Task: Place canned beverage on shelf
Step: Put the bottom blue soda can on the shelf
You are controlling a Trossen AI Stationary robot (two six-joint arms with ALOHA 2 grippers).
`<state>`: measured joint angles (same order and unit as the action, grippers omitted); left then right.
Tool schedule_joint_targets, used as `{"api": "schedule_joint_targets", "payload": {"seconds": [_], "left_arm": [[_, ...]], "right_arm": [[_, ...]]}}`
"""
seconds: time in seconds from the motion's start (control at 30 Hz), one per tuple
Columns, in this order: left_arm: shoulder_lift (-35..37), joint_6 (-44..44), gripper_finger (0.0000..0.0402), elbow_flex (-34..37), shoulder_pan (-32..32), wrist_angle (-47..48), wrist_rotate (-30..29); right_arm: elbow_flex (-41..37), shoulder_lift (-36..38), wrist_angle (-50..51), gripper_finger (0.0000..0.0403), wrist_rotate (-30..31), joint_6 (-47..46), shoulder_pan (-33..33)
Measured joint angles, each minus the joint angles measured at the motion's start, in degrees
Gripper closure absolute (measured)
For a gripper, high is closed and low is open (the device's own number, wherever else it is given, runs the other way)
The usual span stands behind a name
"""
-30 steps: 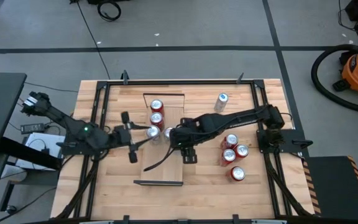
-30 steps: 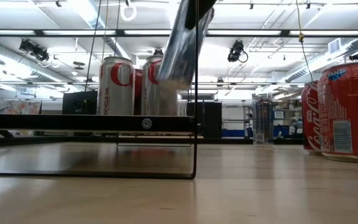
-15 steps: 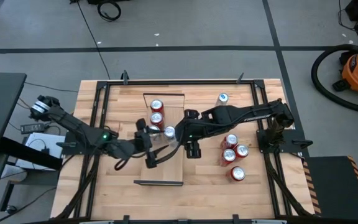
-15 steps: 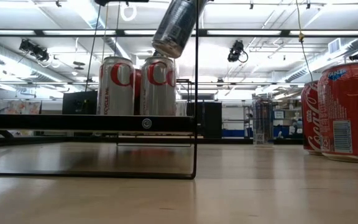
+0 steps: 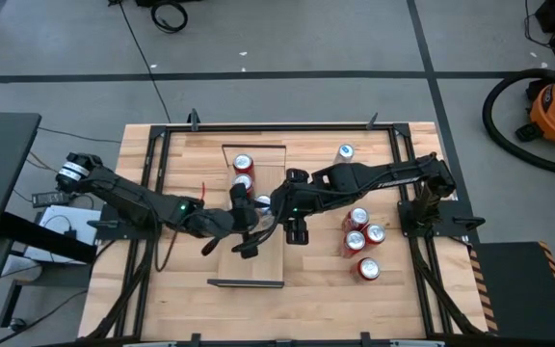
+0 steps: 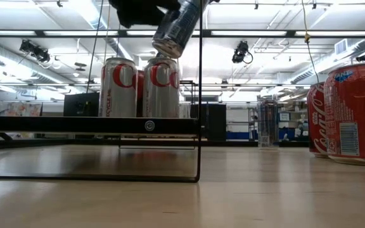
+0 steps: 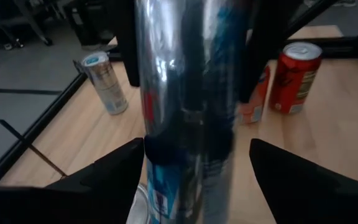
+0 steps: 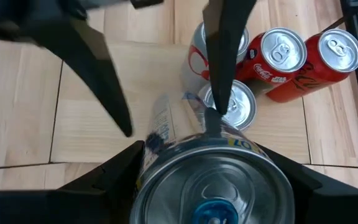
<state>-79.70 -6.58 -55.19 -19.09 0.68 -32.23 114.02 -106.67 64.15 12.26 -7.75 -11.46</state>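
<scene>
My right gripper (image 5: 276, 204) is shut on a silver can with a blue label (image 6: 177, 25), held tilted above the shelf (image 5: 251, 265), a long light-wood board with dark end rims. My left gripper (image 5: 247, 229) is open. Its two fingers stand on either side of the same can's lower part (image 7: 185, 124); I cannot tell whether they touch it. Red cans (image 5: 243, 166) and two silver-and-red cans (image 6: 118, 88) stand upright on the shelf's far half, right below the held can. My right gripper pinches the silver can between its two fingers by the side wall near its top end (image 8: 166, 155), one finger (image 8: 120, 171) on each side. The can's lid (image 8: 211, 199) faces the wrist camera. The can is lifted clear and tilted, its bottom end (image 6: 165, 45) lowest.
Several red cans (image 5: 359, 236) stand in a group on the table right of the shelf, and one silver can (image 5: 344, 154) stands toward the far edge. The near half of the shelf is bare board. A black frame (image 5: 162, 173) borders the tabletop.
My right gripper has lifted the silver can up off the shelf's level and tipped it further over; it now hangs above the standing cans. My left gripper has gone toward the table's right edge, up to the can, and now flanks it.
</scene>
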Motion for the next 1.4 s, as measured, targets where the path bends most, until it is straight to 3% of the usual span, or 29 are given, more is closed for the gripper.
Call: {"api": "schedule_joint_targets", "payload": {"seconds": [0.43, 0.77, 1.0, 1.17, 1.4], "left_arm": [[-0.8, -0.9, 0.0182, 0.0, 0.5, -0.5, 0.2], [-0.9, -0.7, 0.0182, 0.0, 0.5, -0.7, 0.2], [0.0, -0.3, 0.0182, 0.0, -1.8, -0.1, 2.0], [3.6, 0.4, 0.0182, 0.6, -5.4, 1.3, 2.8], [9.4, 0.0, 0.0182, 8.3, -7.9, -7.0, 9.1]], "right_arm": [[0.0, 0.0, -0.2, 0.014, -0.3, -1.4, 0.0], [1.8, 1.8, -0.2, 0.0086, -3.1, 0.0, -0.2], [1.2, 7.7, 1.0, 0.0068, -0.6, 0.8, -1.5], [-5.7, 11.5, -3.3, 0.0068, 2.9, 1.8, -4.9], [-25.2, 18.2, -24.8, 0.0067, 3.0, 5.8, -8.3]]}}
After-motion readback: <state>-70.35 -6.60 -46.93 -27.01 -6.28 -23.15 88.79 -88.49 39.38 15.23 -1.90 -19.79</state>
